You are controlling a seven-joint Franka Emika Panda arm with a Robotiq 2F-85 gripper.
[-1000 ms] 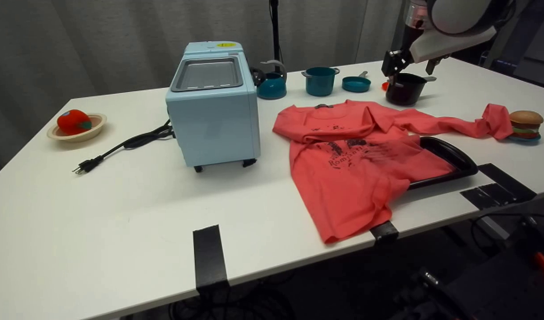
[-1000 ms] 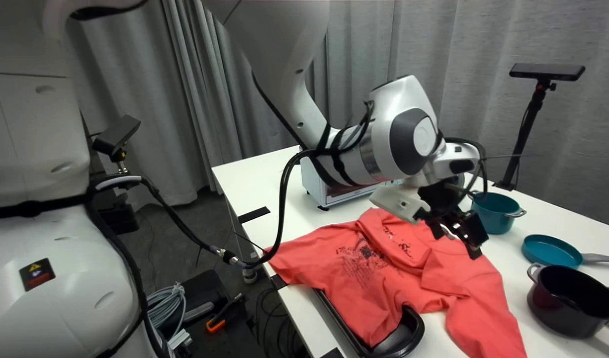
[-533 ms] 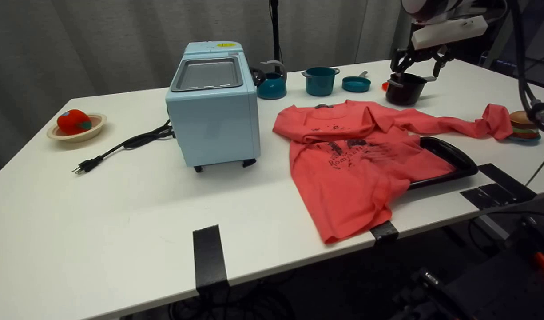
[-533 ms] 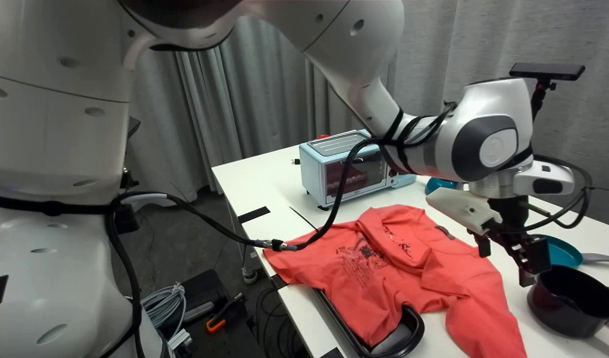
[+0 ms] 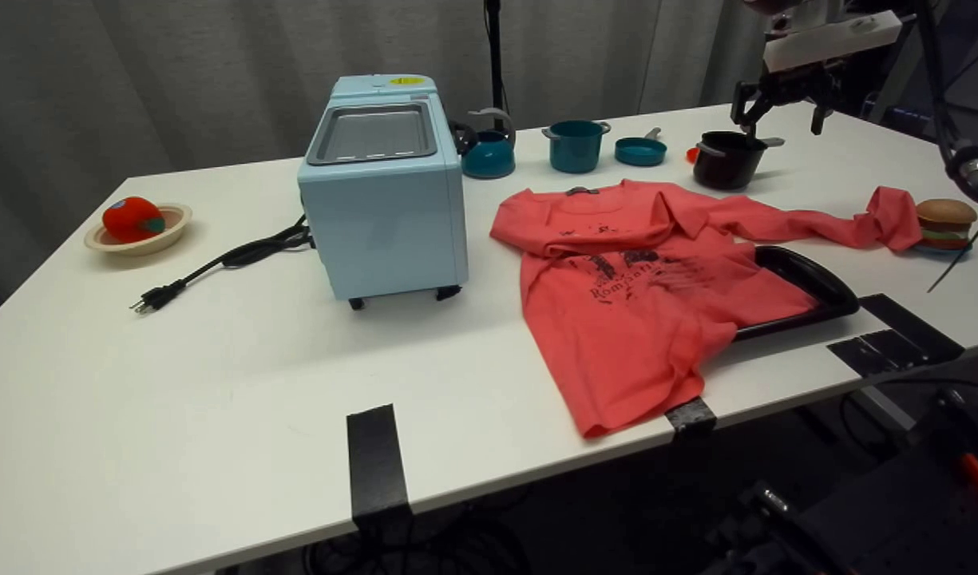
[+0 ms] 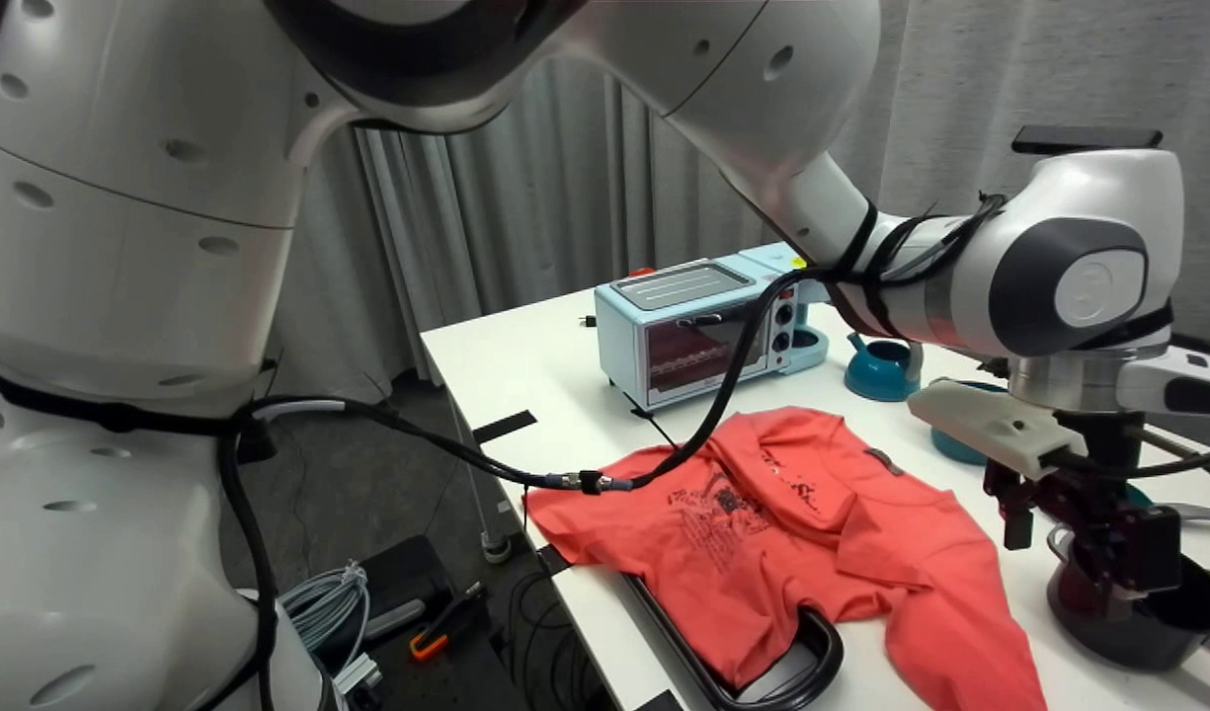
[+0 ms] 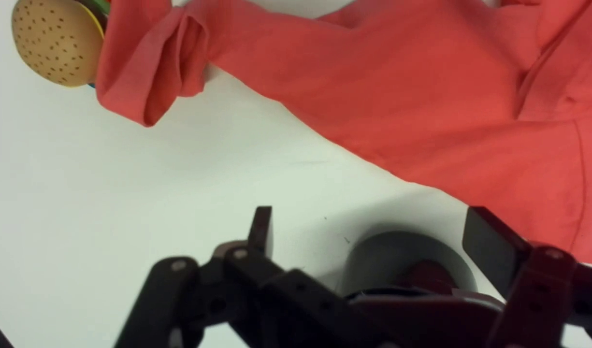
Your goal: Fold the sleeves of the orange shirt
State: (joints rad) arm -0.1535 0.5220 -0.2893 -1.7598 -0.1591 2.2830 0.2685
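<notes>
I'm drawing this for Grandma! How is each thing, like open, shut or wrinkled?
Gripper: open, holding nothing
Shirt: spread out, wrinkled
Sleeve by the burger: stretched out, end crumpled
Tray: partly under the shirt
Burger: stacked
Black pot: upright, no lid
Teal pot: upright
Teal pan: upright
Kettle: upright
Oven door: shut
Plug: not plugged in
Bowl: upright, red thing inside

1 kettle point(image 5: 489, 160) (teal), 1 burger point(image 7: 54, 43).
</notes>
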